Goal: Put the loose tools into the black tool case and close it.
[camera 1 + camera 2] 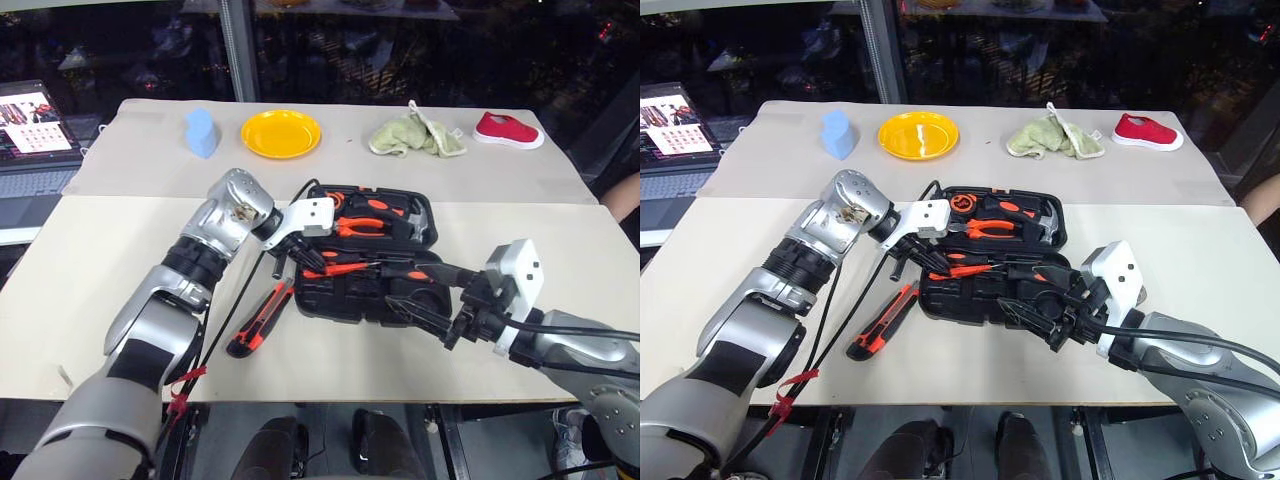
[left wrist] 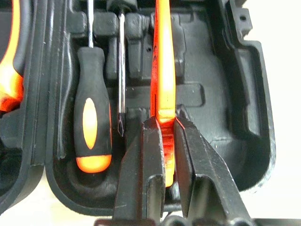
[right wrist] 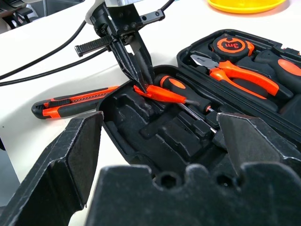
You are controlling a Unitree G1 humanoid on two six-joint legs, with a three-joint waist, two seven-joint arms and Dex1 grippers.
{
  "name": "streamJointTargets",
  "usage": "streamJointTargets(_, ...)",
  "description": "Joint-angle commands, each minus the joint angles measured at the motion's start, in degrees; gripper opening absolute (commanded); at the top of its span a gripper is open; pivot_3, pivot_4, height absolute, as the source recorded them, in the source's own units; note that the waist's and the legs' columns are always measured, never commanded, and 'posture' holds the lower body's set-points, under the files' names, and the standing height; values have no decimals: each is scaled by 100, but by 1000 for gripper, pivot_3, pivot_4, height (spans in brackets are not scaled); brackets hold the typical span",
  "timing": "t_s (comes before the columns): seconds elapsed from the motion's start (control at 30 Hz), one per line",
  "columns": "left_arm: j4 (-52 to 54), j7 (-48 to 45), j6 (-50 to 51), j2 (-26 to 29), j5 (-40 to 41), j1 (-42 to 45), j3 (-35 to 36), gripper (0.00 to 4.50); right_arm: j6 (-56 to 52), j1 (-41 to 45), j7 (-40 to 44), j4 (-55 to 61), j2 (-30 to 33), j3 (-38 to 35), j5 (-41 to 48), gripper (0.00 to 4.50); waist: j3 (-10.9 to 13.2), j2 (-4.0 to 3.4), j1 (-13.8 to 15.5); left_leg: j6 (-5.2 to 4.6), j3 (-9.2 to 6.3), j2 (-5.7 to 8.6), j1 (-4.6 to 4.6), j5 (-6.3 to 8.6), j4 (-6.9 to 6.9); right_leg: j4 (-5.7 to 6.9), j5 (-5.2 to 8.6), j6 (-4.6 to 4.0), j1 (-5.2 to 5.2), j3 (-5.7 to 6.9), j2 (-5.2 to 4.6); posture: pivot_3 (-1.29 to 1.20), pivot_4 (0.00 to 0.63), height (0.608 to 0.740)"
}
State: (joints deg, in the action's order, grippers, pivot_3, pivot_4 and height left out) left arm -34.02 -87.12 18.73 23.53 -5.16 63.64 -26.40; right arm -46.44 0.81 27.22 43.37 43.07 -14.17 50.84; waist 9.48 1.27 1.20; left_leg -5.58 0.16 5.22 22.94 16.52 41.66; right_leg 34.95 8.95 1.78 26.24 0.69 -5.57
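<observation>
The black tool case lies open in the middle of the table. My left gripper is shut on the slim all-orange screwdriver, holding it over the near half of the case. A black-and-orange screwdriver lies in a slot beside it, next to another thin shaft. The orange-and-black utility knife lies on the table left of the case. Pliers and a tape measure sit in the far half. My right gripper hovers open at the case's right end, holding nothing.
Along the far side of the table stand a blue object, a yellow plate, a green cloth and a red shoe. A laptop sits far left. A black cable hangs from my left arm near the knife.
</observation>
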Motion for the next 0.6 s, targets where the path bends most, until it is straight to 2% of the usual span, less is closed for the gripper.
streamJointTargets(0.03, 178, -85, -117, -32, 7, 43, -28, 6, 59, 19, -35, 164, 42, -150, 66, 4500, 0, 0, -1, 0, 0, 0, 0, 0, 0, 0, 0, 0, 0, 0, 0, 0, 150, 740)
streamJointTargets(0.33, -77, -62, -488, -123, -319, 139, -301, 6, 91, 30, -60, 149, 16, -120, 25, 4500, 0, 0, 3, 0, 0, 0, -2, 0, 0, -1, 0, 0, -2, -1, -2, 0, 150, 740)
streamJointTargets(0.37, -72, -78, -480, -133, -321, 144, -294, 951, 96, 29, -60, 146, 13, -118, 20, 4500, 0, 0, 3, 0, 0, 0, -1, 0, 0, -1, 0, 0, -2, -1, -2, 0, 150, 740)
streamJointTargets(0.6, 60, -366, -53, -31, -27, 293, -3, 3362, 114, -2, -67, 145, -11, -137, 16, 4500, 0, 0, 0, -1, 0, 0, 0, 0, 0, 0, 0, 0, -1, -1, -1, 0, 150, 740)
